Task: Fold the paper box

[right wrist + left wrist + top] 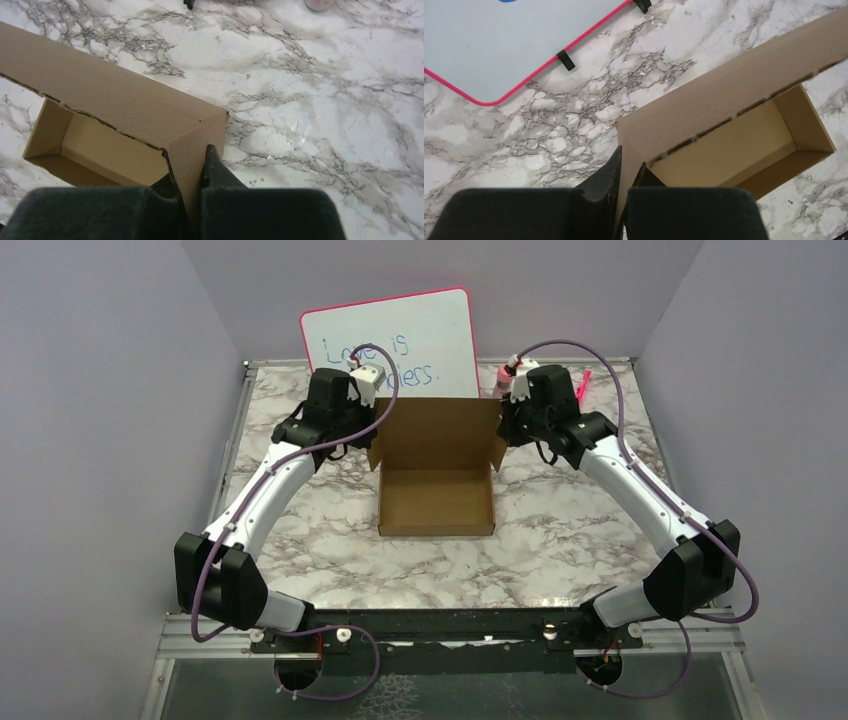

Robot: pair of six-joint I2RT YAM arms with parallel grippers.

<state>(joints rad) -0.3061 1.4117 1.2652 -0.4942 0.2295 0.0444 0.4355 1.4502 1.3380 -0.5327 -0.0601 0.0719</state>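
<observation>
The paper box (436, 502) is plain brown cardboard, a shallow open tray in the middle of the marble table with its lid panel (437, 425) standing up at the back. My left gripper (628, 165) is shut on the lid's left side flap (631, 145), one finger on each face. My right gripper (191, 165) is shut on the lid's right side flap (192, 155) the same way. In the top view the left gripper (366, 436) and right gripper (508, 430) flank the lid's upper corners. The tray's inside (734, 150) (95, 150) holds nothing.
A pink-framed whiteboard (388, 340) with blue writing leans on the back wall behind the box. A pink bottle (503, 380) and a pink marker (583, 386) sit at the back right. Grey walls close in the table on three sides.
</observation>
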